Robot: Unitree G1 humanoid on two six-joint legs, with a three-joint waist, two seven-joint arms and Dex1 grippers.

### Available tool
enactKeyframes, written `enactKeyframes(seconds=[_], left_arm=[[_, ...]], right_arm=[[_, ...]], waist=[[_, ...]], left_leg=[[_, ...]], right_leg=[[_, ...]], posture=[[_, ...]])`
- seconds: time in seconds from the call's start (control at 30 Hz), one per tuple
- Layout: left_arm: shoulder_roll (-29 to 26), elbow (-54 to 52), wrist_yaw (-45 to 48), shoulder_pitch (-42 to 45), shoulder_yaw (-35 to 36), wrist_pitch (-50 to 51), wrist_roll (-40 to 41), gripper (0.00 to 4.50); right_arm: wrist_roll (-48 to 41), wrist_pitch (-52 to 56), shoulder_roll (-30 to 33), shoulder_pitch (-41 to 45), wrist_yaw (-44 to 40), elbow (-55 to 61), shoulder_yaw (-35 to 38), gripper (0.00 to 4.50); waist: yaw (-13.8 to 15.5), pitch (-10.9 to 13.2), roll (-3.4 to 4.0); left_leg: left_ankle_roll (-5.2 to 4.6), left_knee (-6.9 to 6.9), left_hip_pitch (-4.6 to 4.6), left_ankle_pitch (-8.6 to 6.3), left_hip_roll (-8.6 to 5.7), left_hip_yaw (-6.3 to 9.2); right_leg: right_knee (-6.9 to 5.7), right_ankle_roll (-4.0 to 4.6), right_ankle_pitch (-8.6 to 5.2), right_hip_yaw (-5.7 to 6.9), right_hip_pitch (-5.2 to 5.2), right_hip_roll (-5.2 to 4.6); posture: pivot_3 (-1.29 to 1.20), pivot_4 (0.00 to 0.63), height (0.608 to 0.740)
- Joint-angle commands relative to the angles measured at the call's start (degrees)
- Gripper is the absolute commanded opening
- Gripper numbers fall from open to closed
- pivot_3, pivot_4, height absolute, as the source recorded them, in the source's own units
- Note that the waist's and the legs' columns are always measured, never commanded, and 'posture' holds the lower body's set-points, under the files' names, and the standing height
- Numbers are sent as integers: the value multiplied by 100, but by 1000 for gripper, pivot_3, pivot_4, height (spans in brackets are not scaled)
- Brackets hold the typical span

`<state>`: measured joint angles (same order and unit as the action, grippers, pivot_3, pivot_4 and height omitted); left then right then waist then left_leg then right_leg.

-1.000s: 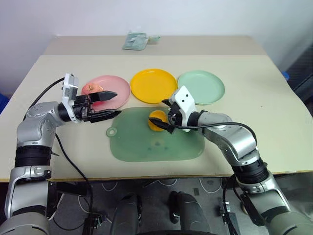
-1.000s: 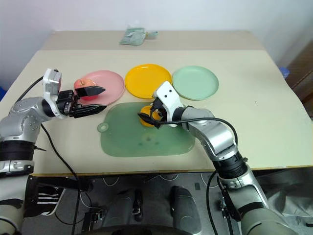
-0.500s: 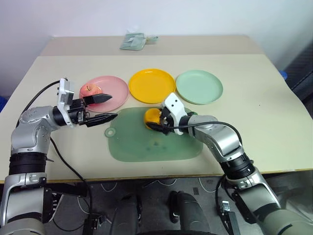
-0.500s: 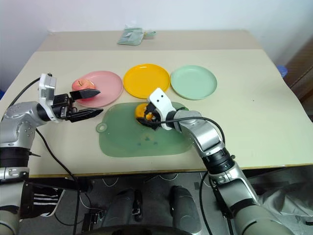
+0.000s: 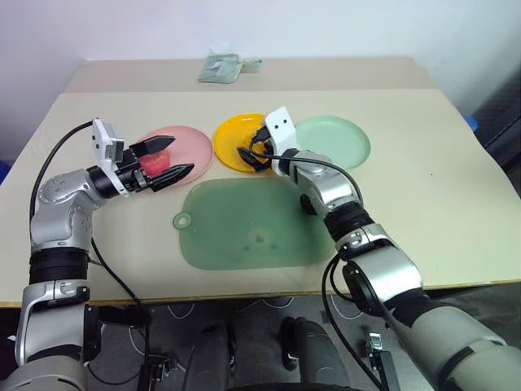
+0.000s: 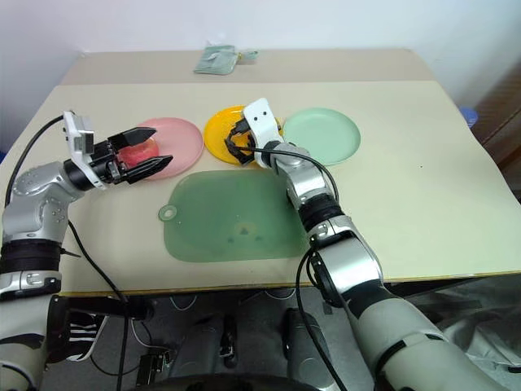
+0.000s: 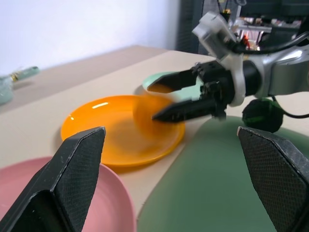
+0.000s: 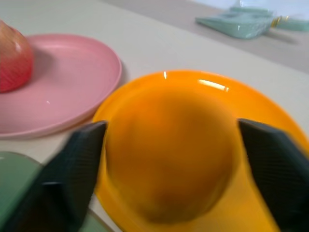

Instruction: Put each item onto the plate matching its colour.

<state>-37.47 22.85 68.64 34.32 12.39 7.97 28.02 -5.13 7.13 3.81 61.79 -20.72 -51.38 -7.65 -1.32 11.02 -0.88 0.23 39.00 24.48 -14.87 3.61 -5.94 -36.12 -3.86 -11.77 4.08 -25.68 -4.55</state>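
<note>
Right gripper (image 8: 169, 140) open astride orange (image 8: 169, 154), over orange-yellow plate (image 8: 270, 121).

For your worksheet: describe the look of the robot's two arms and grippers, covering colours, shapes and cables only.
Both arms are silver-grey metal segments with black joint bands. The left gripper and right gripper each have two black, pointed, textured fingers and a white boxy wrist module. Black cables loop along each arm.

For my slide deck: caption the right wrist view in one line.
Orange between the right gripper's open jaws over the orange-yellow plate, with the apple on the pink plate beside it.
</note>
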Motion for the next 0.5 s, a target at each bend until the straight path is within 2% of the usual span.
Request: enactKeyframes(seconds=[0.03,0.2,0.33,0.5], left_arm=[[-118,-176,18,16,172,-106,60,4500],[-108,-553,368,-137,317,280,580,4500],[-95,-883,616,-217,355,856,1075,4500],[-55,-894,815,-159,228,1170,1183,4500]], right_arm=[[-73,-531,50,343,-71,-60,342,4465],[-392,-224,433,-15,-596,1030,664,4465],[-941,1097,1001,-898,-1328,3158,671,4465],[-1181,2520,1987,-1932,-1644,5077,689,4465]], waist=[[10,0,0],[29,1,1],[40,0,1],[46,1,1]], left_leg=[[0,0,0,0,0,0],[0,0,1,0,0,0],[0,-1,1,0,1,4],[1,3,-1,0,0,4]], right_leg=[[0,0,0,0,0,0],[1,-1,0,0,1,-4],[0,-1,0,0,2,-4],[-2,0,0,0,3,-3]], posture=[[0,150,740],[0,150,740],[0,150,740],[0,150,740]])
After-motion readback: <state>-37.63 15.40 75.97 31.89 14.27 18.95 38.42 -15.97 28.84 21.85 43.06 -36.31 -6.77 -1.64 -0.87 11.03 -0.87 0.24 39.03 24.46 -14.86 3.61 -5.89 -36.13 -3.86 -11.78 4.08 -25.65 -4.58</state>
